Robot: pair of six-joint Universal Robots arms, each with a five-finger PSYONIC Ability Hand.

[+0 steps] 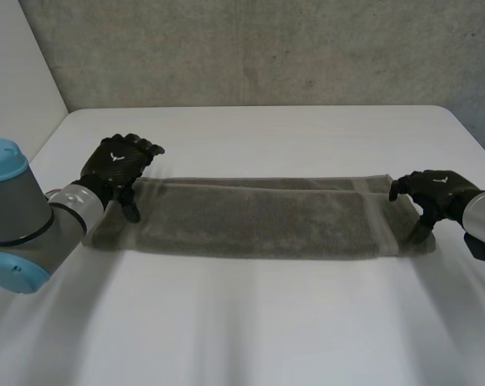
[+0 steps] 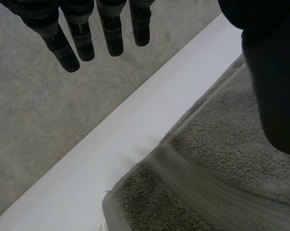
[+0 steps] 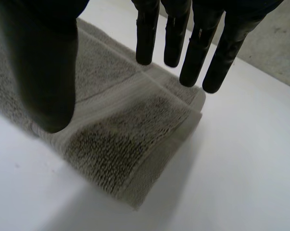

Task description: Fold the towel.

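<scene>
Our left hand (image 1: pixel 117 165) and right hand (image 1: pixel 435 191) hang open and empty over the ends of the towel (image 1: pixel 258 219), a long folded strip on the table (image 1: pixel 250 322), so we risk pinching only its top layer and spoiling the fold.

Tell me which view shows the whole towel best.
Head view: the towel lies as one long folded strip from the left hand to the right hand. The wrist views each give one end.
</scene>
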